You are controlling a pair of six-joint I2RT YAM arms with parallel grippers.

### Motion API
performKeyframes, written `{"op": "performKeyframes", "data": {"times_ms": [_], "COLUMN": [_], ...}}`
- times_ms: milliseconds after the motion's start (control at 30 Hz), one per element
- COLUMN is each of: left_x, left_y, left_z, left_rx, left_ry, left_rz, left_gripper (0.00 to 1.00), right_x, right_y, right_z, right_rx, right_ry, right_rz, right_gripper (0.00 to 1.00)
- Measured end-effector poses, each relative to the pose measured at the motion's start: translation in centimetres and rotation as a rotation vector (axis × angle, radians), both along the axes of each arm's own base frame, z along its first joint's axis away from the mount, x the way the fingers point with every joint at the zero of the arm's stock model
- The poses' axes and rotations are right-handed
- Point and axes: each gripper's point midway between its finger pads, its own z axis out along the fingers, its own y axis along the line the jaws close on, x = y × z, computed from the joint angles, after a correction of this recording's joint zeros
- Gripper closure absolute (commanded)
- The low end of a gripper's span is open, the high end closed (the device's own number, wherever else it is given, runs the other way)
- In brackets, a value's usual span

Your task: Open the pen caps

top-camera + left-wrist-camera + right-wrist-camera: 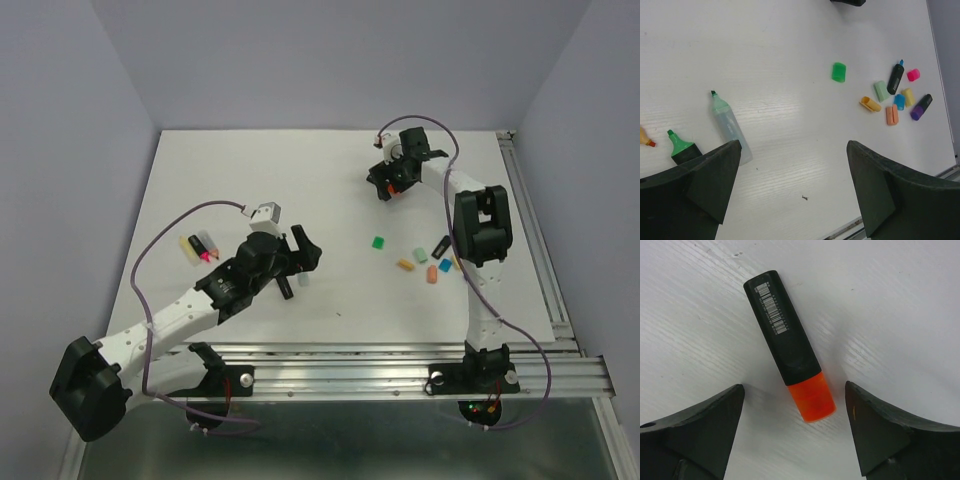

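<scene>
Left gripper (794, 145) and right gripper (794, 387) have jaws wide; the right straddles the orange cap (812, 401), which slants toward five o'clock, so closing might skid it.

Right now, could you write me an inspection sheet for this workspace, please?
Surface: white table, one dark speck.
Job's things: orange cap on its black highlighter; loose caps grouped together; two green highlighters uncapped.
Clutter: nothing seen.
End effectors: left end effector open, empty; right end effector open, fingers either side of the orange cap, not touching.
Cables: purple cable along each arm.
Surroundings: grey walls, metal rail at near edge.
</scene>
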Motion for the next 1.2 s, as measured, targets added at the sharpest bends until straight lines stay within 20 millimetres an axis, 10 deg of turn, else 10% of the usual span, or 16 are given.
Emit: {"op": "performKeyframes", "data": {"times_ms": [433, 767, 1067, 1200], "left_x": [0.0, -0.5, 0.4, 0.5], "left_y": [0.4, 0.6, -0.7, -1.4], "left_z": [-1.1, -2.2, 1.8, 3.7], "left_rx": [0.022, 0.015, -0.161, -0.246], "left_ry": [0.036, 0.104, 0.085, 0.060], "left_rz": [0.023, 0.058, 0.103, 0.093], "left_gripper": [0.01, 0.01, 0.01, 0.01], "right_x": [-2.4, -7.1, -20.7, -26.0], "right_y": [0.9, 2.0, 12.5, 13.7], "right_z": [-0.3, 1.9, 9.4, 9.6], "right_rx": [0.063, 0.122, 0.421, 0.564], "right_ry": [0.036, 0.020, -0.073, -0.002], "right_rz": [0.044, 0.015, 0.063, 0.046], "right_gripper": [0.86, 0.89, 0.99, 0.99]}}
